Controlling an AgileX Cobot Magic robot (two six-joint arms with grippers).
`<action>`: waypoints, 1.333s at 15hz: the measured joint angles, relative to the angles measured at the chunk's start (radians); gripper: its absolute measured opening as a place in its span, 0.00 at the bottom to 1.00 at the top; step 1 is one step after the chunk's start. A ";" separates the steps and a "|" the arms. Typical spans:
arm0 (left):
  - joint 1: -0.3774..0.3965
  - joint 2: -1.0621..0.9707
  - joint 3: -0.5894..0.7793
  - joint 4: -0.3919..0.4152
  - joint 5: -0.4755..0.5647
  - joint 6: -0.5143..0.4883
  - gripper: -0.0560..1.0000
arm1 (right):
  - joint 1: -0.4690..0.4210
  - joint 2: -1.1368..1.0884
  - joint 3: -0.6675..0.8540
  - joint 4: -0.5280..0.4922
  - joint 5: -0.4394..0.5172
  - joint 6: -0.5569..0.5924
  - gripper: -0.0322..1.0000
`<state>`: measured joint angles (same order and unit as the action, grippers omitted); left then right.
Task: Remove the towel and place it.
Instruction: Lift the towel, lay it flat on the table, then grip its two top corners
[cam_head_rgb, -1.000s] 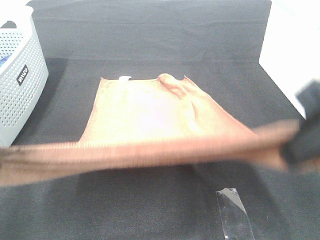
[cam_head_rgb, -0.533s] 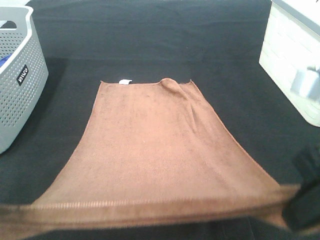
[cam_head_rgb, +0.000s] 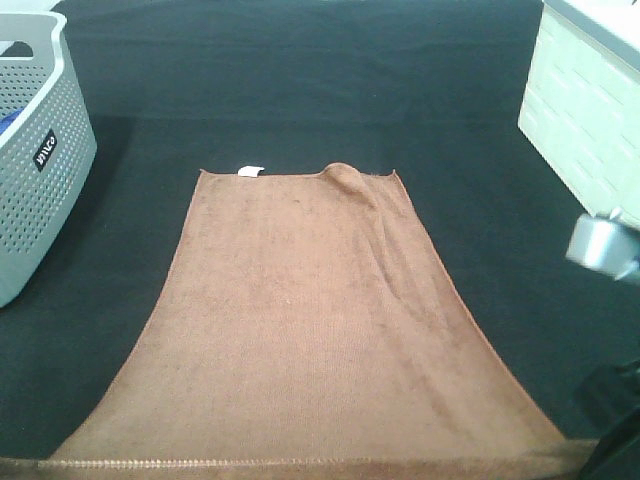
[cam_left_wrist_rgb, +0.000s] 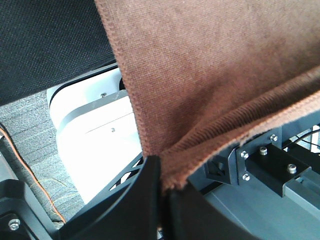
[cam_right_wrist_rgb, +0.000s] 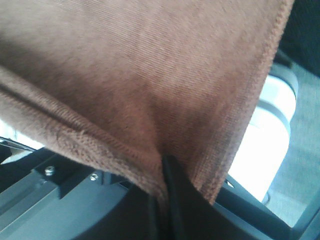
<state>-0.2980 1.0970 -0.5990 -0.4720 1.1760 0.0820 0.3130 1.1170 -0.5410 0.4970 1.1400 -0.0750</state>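
The brown towel (cam_head_rgb: 300, 320) lies stretched lengthwise on the black table cloth (cam_head_rgb: 300, 90), its white tag (cam_head_rgb: 250, 169) at the far short edge and a small bump (cam_head_rgb: 345, 178) beside it. Its near hemmed edge runs along the bottom of the exterior view. In the left wrist view my left gripper (cam_left_wrist_rgb: 164, 187) is shut on one near corner of the towel (cam_left_wrist_rgb: 210, 75). In the right wrist view my right gripper (cam_right_wrist_rgb: 165, 185) is shut on the other near corner of the towel (cam_right_wrist_rgb: 130, 65). Only a dark part and a shiny grey part of the right arm (cam_head_rgb: 620, 430) shows in the exterior view.
A grey perforated basket (cam_head_rgb: 35, 160) stands at the far left of the table. A white box (cam_head_rgb: 590, 120) stands at the right edge.
The near edge of the towel has been pulled toward the camera and down to the frame's bottom, stretching the towel out flat. Both grippers kept hold of their corners.
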 joint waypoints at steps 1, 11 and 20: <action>0.000 0.011 0.000 0.000 0.000 0.003 0.05 | 0.000 0.044 0.006 0.002 -0.018 -0.010 0.03; 0.000 0.315 0.000 0.019 -0.002 0.066 0.05 | -0.005 0.386 0.008 0.065 -0.124 -0.189 0.03; -0.178 0.363 0.000 0.001 -0.002 0.130 0.05 | -0.010 0.466 0.015 0.006 -0.160 -0.229 0.15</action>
<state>-0.4760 1.4600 -0.5990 -0.4710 1.1740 0.2120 0.3030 1.5830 -0.5260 0.5030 0.9800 -0.3040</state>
